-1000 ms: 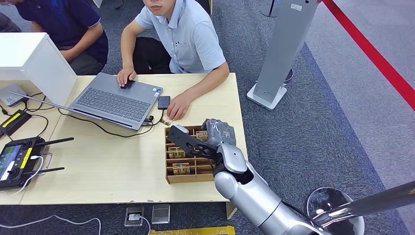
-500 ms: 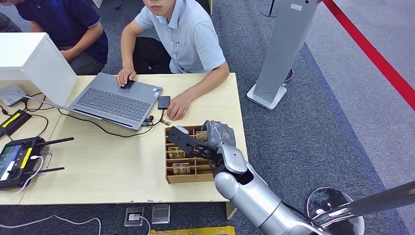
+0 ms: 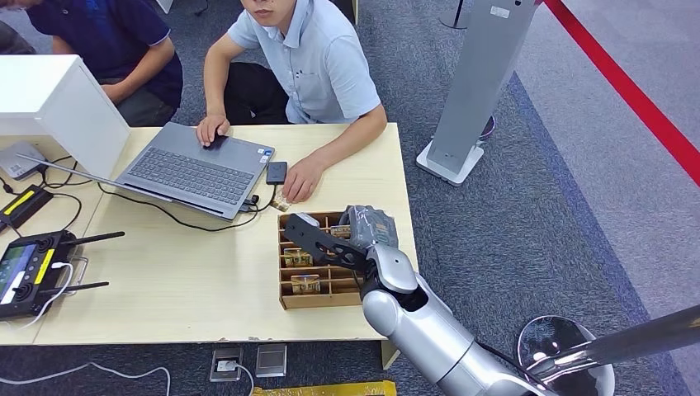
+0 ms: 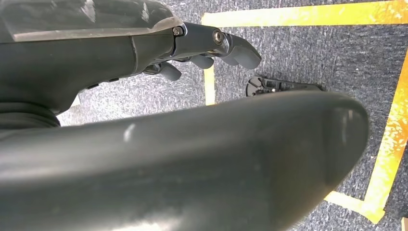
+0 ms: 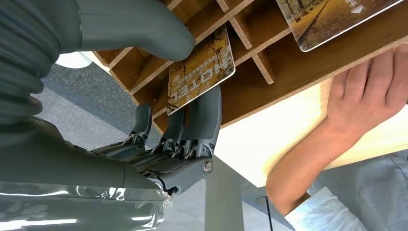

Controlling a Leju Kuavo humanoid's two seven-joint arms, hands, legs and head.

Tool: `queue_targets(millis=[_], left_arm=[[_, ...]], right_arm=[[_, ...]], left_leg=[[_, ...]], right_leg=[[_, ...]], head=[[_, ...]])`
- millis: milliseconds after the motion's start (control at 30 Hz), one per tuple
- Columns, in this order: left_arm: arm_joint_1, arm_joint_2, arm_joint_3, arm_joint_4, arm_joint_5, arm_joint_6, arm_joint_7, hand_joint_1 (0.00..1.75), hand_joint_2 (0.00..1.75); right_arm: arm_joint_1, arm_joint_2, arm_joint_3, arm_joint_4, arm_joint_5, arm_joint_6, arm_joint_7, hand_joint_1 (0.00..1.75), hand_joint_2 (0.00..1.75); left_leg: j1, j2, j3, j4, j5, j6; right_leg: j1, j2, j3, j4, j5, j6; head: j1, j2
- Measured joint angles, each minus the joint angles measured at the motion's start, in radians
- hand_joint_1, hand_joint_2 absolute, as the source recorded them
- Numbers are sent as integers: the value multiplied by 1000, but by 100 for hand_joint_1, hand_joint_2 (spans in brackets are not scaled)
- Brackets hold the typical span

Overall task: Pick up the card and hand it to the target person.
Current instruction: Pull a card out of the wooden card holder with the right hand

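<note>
A wooden card holder (image 3: 286,290) (image 5: 284,72) with several slots stands near the table's right front corner. A yellow card marked HOTEL (image 5: 201,68) stands in one of its far slots. My right hand (image 3: 368,224) (image 5: 159,144) is at that slot and pinches the card, thumb on its printed face, fingers (image 5: 201,115) behind it. More cards (image 3: 297,257) stand in other slots, one of them (image 5: 332,19) close by. The person in a light blue shirt (image 3: 318,62) sits across the table, one hand (image 3: 301,183) (image 5: 365,91) resting by the holder. My left hand (image 4: 207,45) hangs over the carpet, holding nothing.
An open laptop (image 3: 194,169) under the person's other hand, a phone (image 3: 276,172), cables, a remote controller (image 3: 25,268) and a white box (image 3: 54,103) occupy the table's left and middle. A second person (image 3: 115,41) sits at the far left. A grey stand (image 3: 470,91) is to the right.
My right hand has edged slightly further over the holder's far slots. Everything else is as it was.
</note>
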Motion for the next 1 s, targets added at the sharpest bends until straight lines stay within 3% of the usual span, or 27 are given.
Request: queue_targets(millis=[233,400,600,1000], left_arm=[[0,0,0,0,0,0,3,0,0],[0,-1,0,0,0,1,4,0,0],[0,-1,0,0,0,1,4,0,0],[0,-1,0,0,-3,3,5,0,0]], right_arm=[[-1,0,0,1,-9,1,0,108,175],[-3,0,0,3,-16,7,0,129,175],[-6,0,2,7,-17,7,0,143,175],[-14,-1,11,11,-57,-24,0,145,175]], left_leg=[[0,0,0,0,0,0],[0,0,0,0,0,0],[0,0,0,0,0,0],[0,0,0,0,0,0]], right_leg=[[0,0,0,0,0,0],[0,0,0,0,0,0],[0,0,0,0,0,0],[0,0,0,0,0,0]], head=[[0,0],[0,0],[0,0],[0,0]])
